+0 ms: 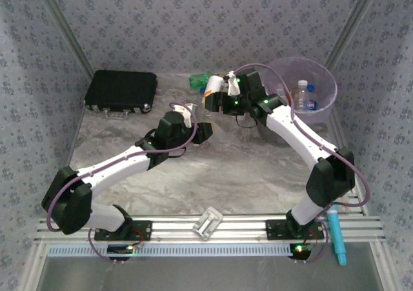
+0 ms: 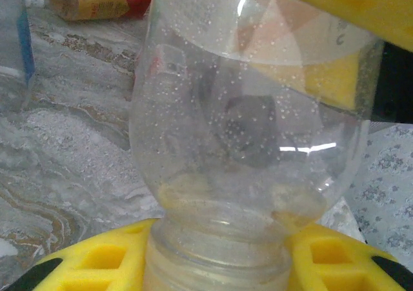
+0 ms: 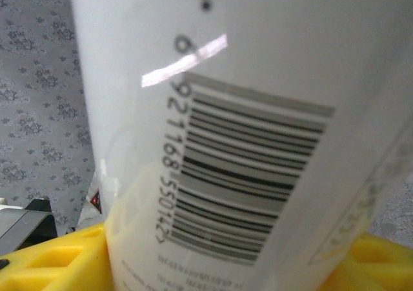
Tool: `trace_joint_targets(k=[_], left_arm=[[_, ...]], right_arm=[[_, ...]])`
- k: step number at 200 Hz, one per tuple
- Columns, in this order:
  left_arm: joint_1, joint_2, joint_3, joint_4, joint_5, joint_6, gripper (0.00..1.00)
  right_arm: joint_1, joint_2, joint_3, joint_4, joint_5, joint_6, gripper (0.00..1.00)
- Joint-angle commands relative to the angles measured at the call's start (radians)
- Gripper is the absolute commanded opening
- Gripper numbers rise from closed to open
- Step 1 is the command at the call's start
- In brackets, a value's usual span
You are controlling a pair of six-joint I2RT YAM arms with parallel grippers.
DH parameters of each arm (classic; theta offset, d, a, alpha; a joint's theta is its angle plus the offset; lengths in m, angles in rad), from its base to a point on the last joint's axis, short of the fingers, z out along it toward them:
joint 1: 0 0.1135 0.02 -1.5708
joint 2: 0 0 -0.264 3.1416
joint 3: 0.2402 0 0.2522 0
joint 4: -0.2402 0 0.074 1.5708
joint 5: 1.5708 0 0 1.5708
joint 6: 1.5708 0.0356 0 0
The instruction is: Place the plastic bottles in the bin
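The left gripper is closed on the neck of a clear bottle. The right gripper has a white-labelled bottle between its fingers, clamped or not I cannot tell. It is near the bin at the far right of the desk, which holds a blue-capped bottle.
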Motion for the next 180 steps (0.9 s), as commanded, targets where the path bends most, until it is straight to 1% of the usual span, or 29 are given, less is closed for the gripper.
trace_joint_targets(k=[1,10,17,45,56,72,82,100,119,137,154,180], left_arm=[[-0.009,0.0,0.035,0.047,0.038,-0.003,0.4],[-0.011,-0.007,0.032,0.048,0.037,-0.003,0.42],[-0.009,-0.013,0.029,0.048,0.035,-0.003,0.46],[-0.009,-0.048,0.018,0.065,0.042,-0.004,0.77],[-0.01,-0.061,0.015,0.066,0.051,-0.005,0.83],[-0.009,-0.082,0.013,0.059,0.054,-0.007,0.89],[-0.009,-0.097,0.006,0.052,0.049,-0.006,0.91],[-0.009,-0.126,-0.002,0.014,0.024,0.004,0.92],[-0.008,-0.144,0.003,-0.08,-0.033,0.02,0.92],[-0.006,-0.143,0.008,-0.149,-0.072,0.029,0.91],[-0.003,-0.138,-0.006,-0.153,-0.073,0.021,0.91],[0.002,-0.125,-0.017,-0.159,-0.069,0.006,0.9]], right_arm=[[-0.005,0.004,0.058,-0.03,0.016,-0.043,0.62],[-0.007,-0.002,0.067,-0.041,0.02,-0.053,0.61],[-0.009,-0.007,0.074,-0.053,0.021,-0.062,0.6],[-0.02,-0.029,0.113,-0.099,0.044,-0.102,0.58],[-0.029,-0.035,0.138,-0.121,0.052,-0.12,0.58],[-0.046,-0.039,0.191,-0.168,0.069,-0.154,0.58],[-0.061,-0.047,0.226,-0.189,0.082,-0.175,0.57],[-0.097,-0.07,0.29,-0.287,0.135,-0.23,0.57],[-0.157,-0.117,0.333,-0.364,0.208,-0.272,0.57],[-0.241,-0.17,0.349,-0.421,0.239,-0.283,0.57],[-0.334,-0.203,0.366,-0.469,0.242,-0.303,0.56],[-0.455,-0.199,0.404,-0.559,0.253,-0.354,0.56]])
